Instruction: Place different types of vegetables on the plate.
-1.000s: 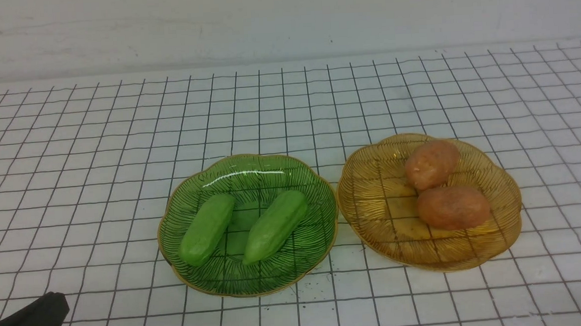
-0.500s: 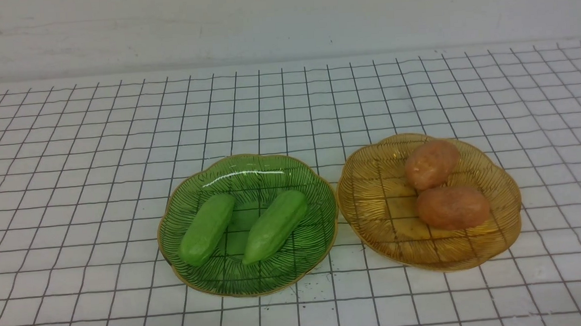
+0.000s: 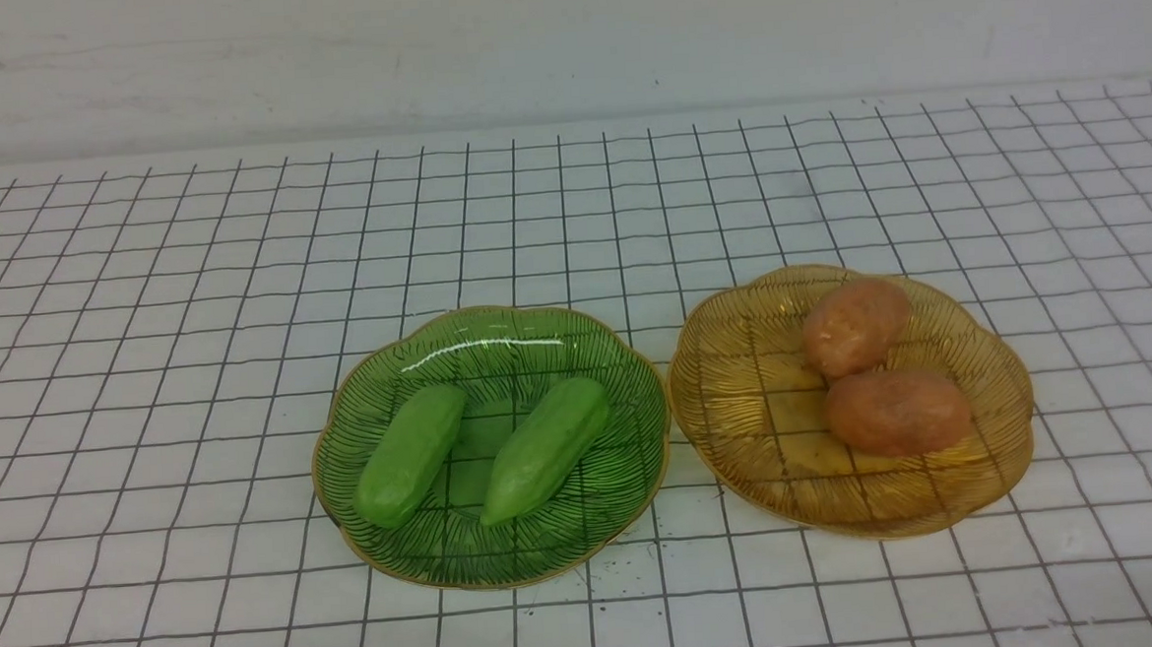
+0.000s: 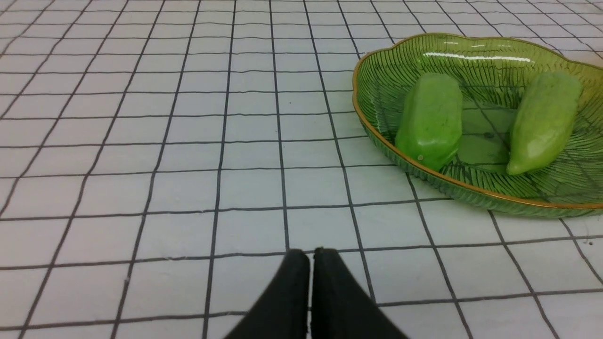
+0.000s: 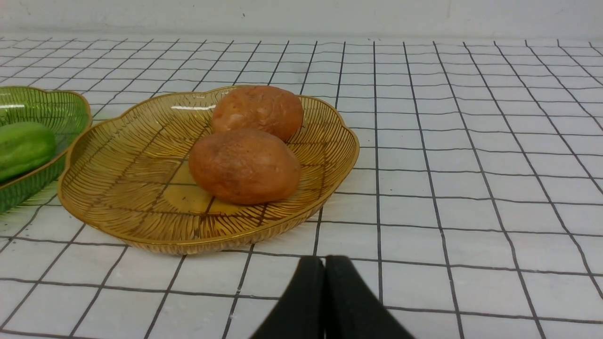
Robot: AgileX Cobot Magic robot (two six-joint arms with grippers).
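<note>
Two light-green cucumber-like vegetables (image 3: pixel 410 454) (image 3: pixel 545 449) lie side by side in a green glass plate (image 3: pixel 498 337). Two orange-brown potato-like vegetables (image 3: pixel 856 327) (image 3: pixel 897 412) sit in an amber glass plate (image 3: pixel 737 384) to its right. Neither arm shows in the front view. In the left wrist view my left gripper (image 4: pixel 311 254) is shut and empty, low over the cloth, short of the green plate (image 4: pixel 377 127). In the right wrist view my right gripper (image 5: pixel 324 261) is shut and empty, just in front of the amber plate (image 5: pixel 118 155).
A white cloth with a black grid (image 3: pixel 189 285) covers the table. A pale wall (image 3: pixel 561 38) closes off the far edge. The two plates nearly touch at their rims.
The dark left gripper seen at the lower left corner of the front view has drawn back out of that view. The plates and vegetables have not moved.
</note>
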